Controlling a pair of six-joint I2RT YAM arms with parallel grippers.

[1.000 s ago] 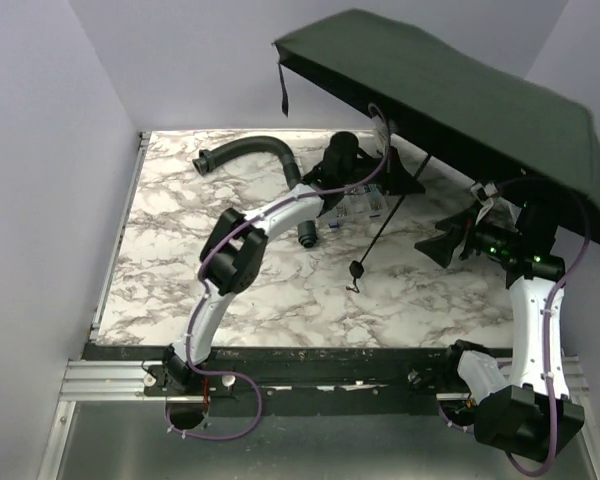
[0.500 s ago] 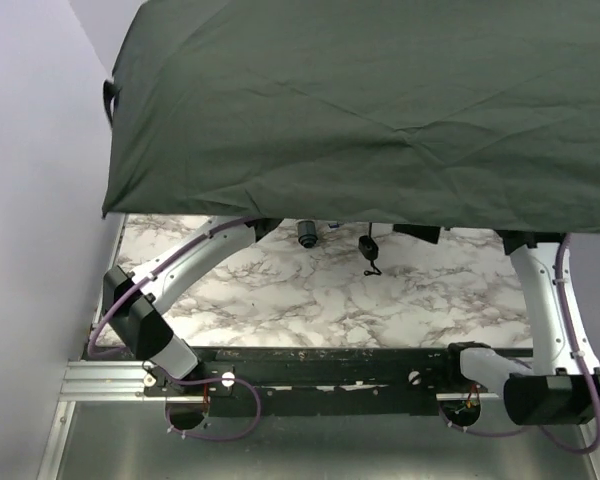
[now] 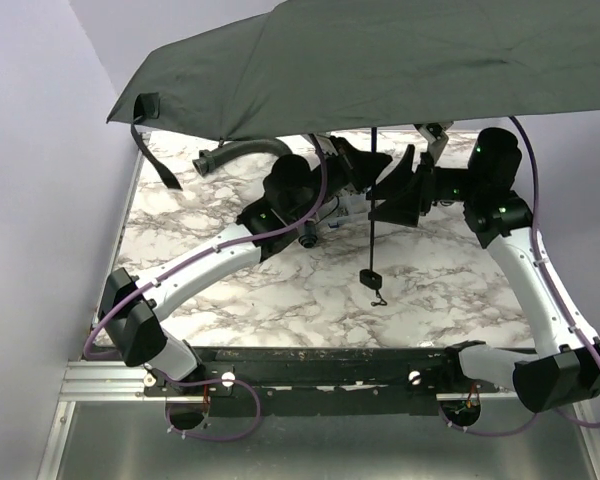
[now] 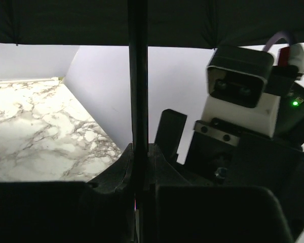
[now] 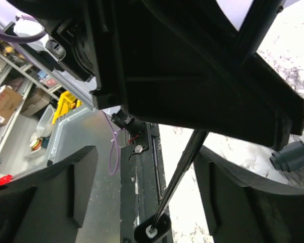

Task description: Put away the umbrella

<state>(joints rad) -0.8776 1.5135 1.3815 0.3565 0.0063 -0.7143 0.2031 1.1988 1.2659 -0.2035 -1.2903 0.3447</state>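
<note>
The umbrella [image 3: 400,60] is open (dark-green canopy spread wide), its thin black shaft hanging vertical.

The umbrella [image 3: 380,70] has swung left, overhead; the right pincer [image 3: 385,195] now flanks its shaft [image 3: 372,240].

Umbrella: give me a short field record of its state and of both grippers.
umbrella: open, fabric spread above both arms
shaft: upright, handle at its lower end
left gripper: shut on the shaft
right gripper: open, fingers either side of the shaft
hose: lying on the table, far left
</note>
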